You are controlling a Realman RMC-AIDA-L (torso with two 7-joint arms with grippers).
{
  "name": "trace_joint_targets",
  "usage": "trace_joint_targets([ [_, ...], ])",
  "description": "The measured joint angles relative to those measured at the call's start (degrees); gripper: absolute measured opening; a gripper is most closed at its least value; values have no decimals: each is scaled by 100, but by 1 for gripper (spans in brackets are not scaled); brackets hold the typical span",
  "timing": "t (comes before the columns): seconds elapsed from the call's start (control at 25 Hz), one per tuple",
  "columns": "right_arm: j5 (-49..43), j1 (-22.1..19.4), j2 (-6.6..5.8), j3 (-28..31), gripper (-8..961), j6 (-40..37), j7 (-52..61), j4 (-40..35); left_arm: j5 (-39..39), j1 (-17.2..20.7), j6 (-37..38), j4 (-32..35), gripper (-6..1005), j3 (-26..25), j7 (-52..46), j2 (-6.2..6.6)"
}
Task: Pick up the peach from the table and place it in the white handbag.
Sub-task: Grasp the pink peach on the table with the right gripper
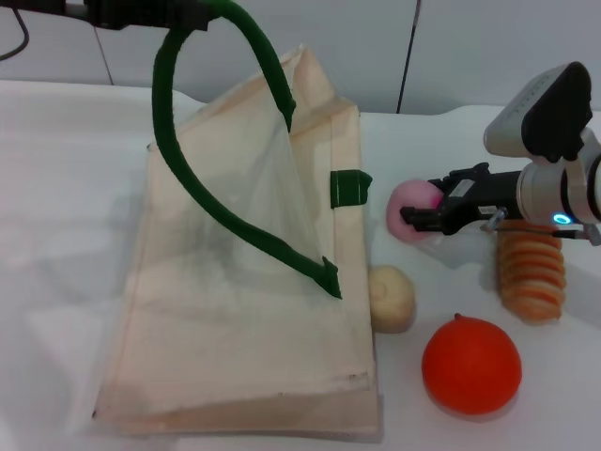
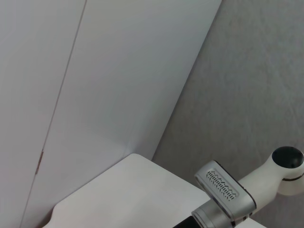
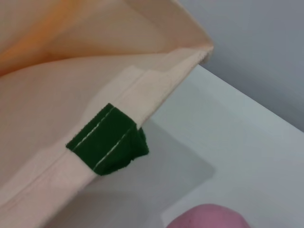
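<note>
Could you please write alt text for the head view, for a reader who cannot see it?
The right hand is closing on the peach beside the white handbag, whose green handle the left arm lifts. A cream ball, an orange fruit and a ridged snack lie nearby.

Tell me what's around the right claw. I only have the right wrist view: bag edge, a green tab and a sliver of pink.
Observer: That pink is the peach. In the head view the right claw is closing on its right side, just right of the white handbag.
Operator: List what else is nearby.
Observer: A cream ball lies against the bag's edge, nearer the robot than the peach, with an orange fruit closer again.
Operator: Report the bag's opening.
Observer: One green handle rises to the left claw at the head view's top edge, so the bag's mouth looks lifted.
</note>
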Motion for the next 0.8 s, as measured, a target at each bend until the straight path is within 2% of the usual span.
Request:
trace_joint_targets([
  [0.52,68,-83,0,72,534,51,-2,-210,0,2,0,0,218,0,0,0],
  [0.8,538,-140,-7,80,466,-61,-2,-392,0,2,0,0,222,0,-1,4],
])
